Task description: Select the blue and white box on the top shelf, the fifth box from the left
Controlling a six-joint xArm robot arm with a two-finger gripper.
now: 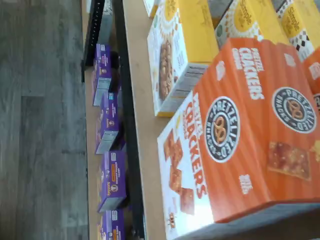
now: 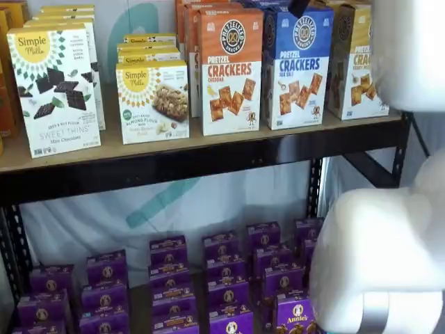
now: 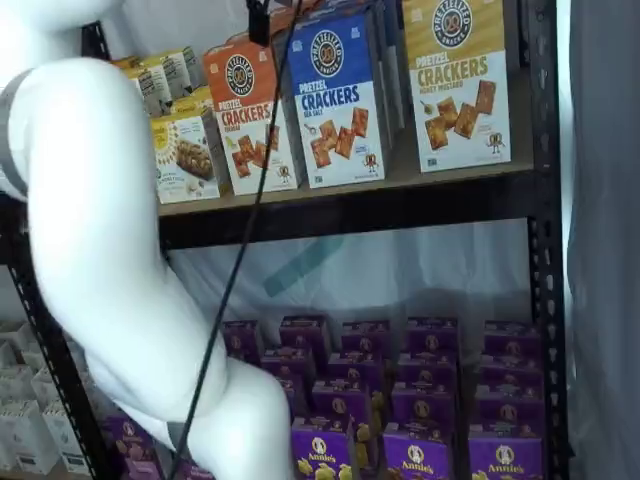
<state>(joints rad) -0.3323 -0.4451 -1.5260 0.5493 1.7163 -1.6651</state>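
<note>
Blue and white box stands untouched on the top shelf, between an orange box and a yellow one. The hand shows only as a dark tip above; its grip cannot be told. Grasping remains.

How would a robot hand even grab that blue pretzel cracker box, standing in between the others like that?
Probably by its top edge, coming from above and the front. The blue and white box stands upright on the top shelf, with the orange cheddar box tight on one flank and a gap before the yellow-topped box on the other, so only one flank looks blocked. Its front, top and the flank toward the yellow-topped box look free.
</note>
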